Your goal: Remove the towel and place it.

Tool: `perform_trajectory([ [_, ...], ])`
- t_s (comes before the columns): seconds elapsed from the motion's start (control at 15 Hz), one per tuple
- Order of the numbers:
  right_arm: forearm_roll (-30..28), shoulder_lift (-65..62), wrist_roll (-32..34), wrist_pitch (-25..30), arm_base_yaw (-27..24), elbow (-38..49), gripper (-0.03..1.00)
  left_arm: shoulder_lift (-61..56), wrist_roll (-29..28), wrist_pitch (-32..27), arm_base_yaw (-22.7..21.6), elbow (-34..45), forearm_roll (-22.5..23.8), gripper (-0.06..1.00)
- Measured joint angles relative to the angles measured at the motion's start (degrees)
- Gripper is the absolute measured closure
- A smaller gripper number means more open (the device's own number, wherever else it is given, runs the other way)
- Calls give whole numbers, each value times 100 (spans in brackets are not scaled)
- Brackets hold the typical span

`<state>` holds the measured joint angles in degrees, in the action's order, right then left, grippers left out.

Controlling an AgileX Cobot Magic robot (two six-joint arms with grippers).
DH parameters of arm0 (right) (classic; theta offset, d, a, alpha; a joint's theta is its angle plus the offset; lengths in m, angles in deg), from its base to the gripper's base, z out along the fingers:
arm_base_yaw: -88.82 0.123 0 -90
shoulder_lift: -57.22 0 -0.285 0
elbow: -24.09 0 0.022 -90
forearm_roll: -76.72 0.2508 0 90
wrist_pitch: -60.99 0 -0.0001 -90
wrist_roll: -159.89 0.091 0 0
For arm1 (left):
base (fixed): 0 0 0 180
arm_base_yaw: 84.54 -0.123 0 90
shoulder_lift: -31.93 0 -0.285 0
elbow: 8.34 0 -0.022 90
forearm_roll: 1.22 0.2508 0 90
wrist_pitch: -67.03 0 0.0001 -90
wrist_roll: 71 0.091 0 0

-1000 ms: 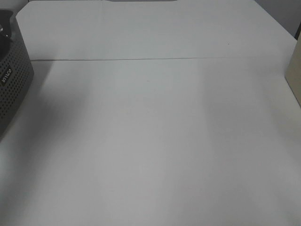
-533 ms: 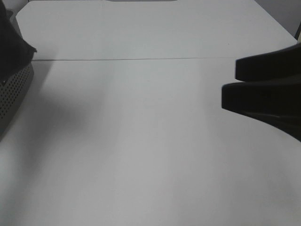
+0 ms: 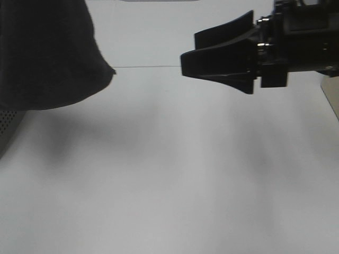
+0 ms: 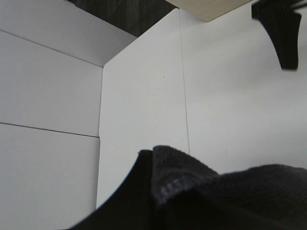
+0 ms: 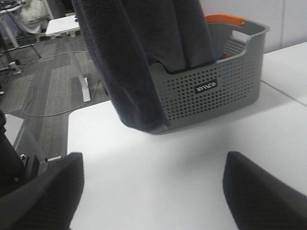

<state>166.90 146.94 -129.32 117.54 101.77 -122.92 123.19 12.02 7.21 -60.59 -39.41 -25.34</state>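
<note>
The towel [image 3: 47, 53] hangs as a dark mass at the upper left of the exterior high view, lifted above the grey perforated basket [image 3: 8, 129]. In the right wrist view the towel [image 5: 139, 57] drapes down into the basket [image 5: 216, 91] and over its near wall. The left wrist view shows the towel [image 4: 230, 196] bunched against one of my left gripper's fingers [image 4: 127, 201], shut on it. My right gripper [image 3: 189, 50] hovers open over the table's far right, pointing left toward the towel, apart from it. Its fingers [image 5: 48, 191] are spread wide with nothing between them.
An orange item [image 5: 223, 19] shows at the basket's far rim. A tan board [image 3: 331, 90] stands at the table's right edge. The white table [image 3: 169, 174] has a seam across its far part. Beyond the table's left edge is carpeted floor with desks [image 5: 62, 26].
The towel has risen from the basket and now fills the upper left. My right gripper has come in from the right edge, moving up and left.
</note>
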Motion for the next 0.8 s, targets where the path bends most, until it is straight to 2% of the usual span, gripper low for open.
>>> perform_trajectory([
  [0.13,57,573,-40,-97,458,-516,19,201,0,264,367,0,212,94],
  [0.33,120,1295,-34,92,573,-1220,19,390,0,493,751,0,481,94],
  [0.47,120,1725,-6,659,602,-1541,19,447,0,733,796,0,556,94],
  [0.8,201,2349,97,917,607,-1793,19,476,0,1180,802,0,590,94],
])
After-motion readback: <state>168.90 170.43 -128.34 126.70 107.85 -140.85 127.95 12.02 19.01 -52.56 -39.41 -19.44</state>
